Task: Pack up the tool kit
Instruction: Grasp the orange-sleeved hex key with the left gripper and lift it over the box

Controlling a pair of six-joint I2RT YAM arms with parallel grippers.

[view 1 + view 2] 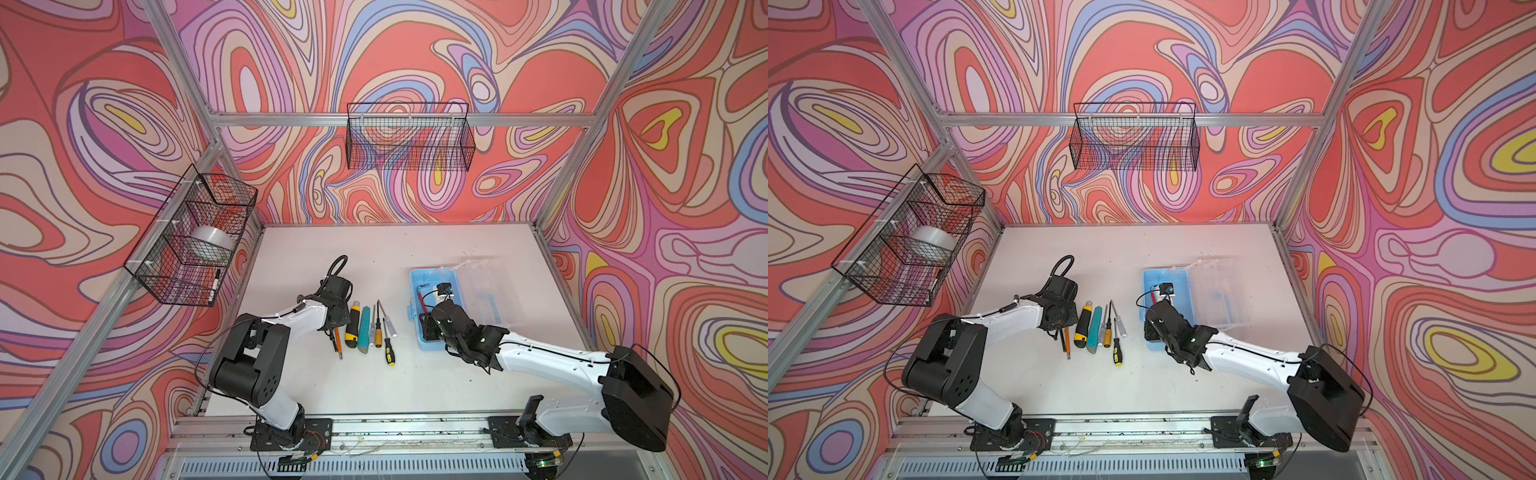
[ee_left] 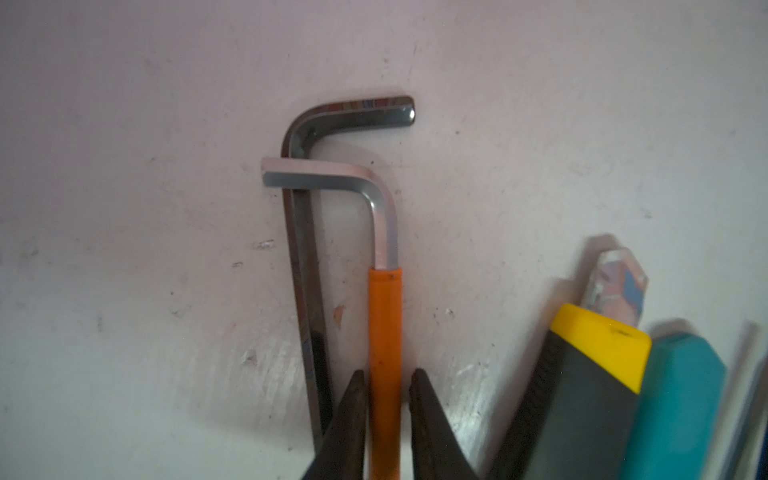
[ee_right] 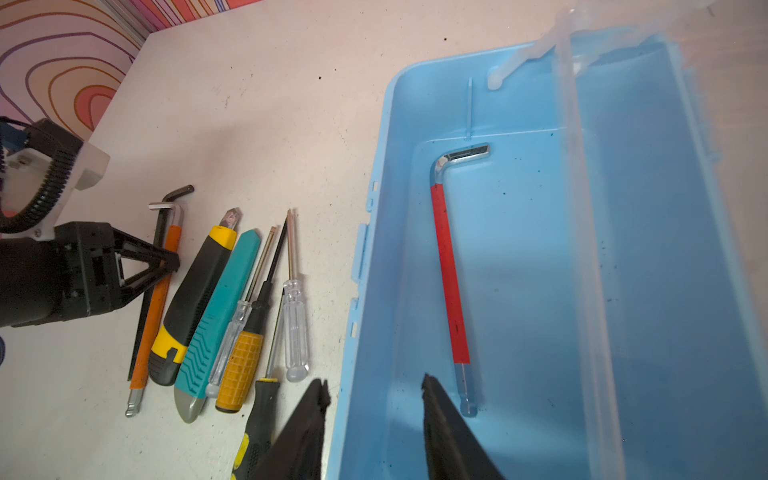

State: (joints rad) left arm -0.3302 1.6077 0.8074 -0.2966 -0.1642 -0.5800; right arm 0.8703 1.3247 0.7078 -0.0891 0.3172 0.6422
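The light-blue box (image 3: 376,174) stands on the right of the table with its clear lid (image 1: 490,291) swung open; a red-sleeved hex key (image 3: 449,270) lies inside. My right gripper (image 3: 374,386) is open and astride the box's left wall, one finger inside and one outside. Left of the box lies a row of tools: an orange-sleeved hex key (image 2: 385,316), a black hex key (image 2: 303,232), a yellow-black knife (image 1: 353,326), a teal knife (image 1: 365,330) and several screwdrivers (image 1: 379,332). My left gripper (image 2: 386,376) is part open around the orange-sleeved key, which still rests on the table.
A black wire basket (image 1: 409,137) hangs on the back wall. Another wire basket (image 1: 166,274) on the left wall holds a tape roll (image 1: 210,245) and a marker (image 1: 216,286). The white table (image 1: 332,249) ends at aluminium frame rails.
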